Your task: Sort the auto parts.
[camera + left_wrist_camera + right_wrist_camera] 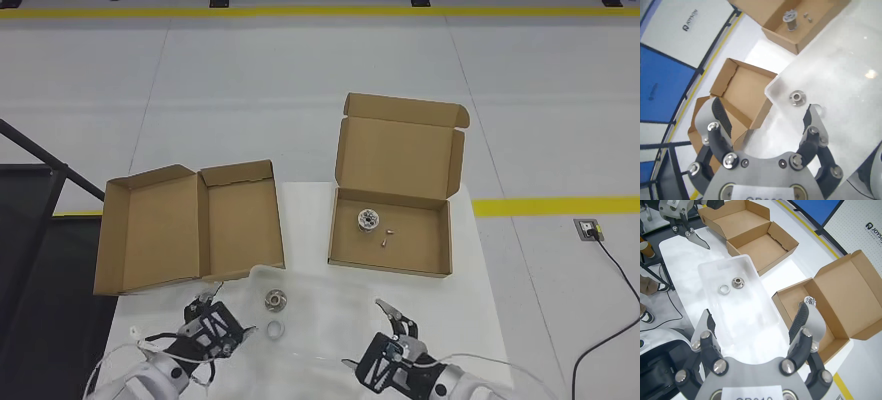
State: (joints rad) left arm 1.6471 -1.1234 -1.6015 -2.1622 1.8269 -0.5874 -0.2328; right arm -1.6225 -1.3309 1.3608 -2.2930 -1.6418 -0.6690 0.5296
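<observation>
Clear plastic forms the tray [745, 256] lying mid-surface [305, 230] toward the near edge. It holds two parts, a metal hub [797, 97] and a ring [724, 289], which lie just beside each other without touching. The left tool [762, 104] hangs near the tray's left end with its fingers spread wide and empty, and the hub sits just ahead of its fingertips. The right tool [755, 309] is also wide and empty, at the tray's other end.

The step in hand looks like a pick of the hub by the left tool. To do it well, the tool should come down squarely so the fingers straddle the raised collar rather than the thin flange, which would likely slip. It should close along the line that keeps clear of the ring. The tray looks light and may slide if a finger catches its wall.

The left box [170, 230], at the far left corner, is empty. The right box [420, 240], at the far right corner, holds a gear [367, 219] and bolts [387, 236].
</observation>
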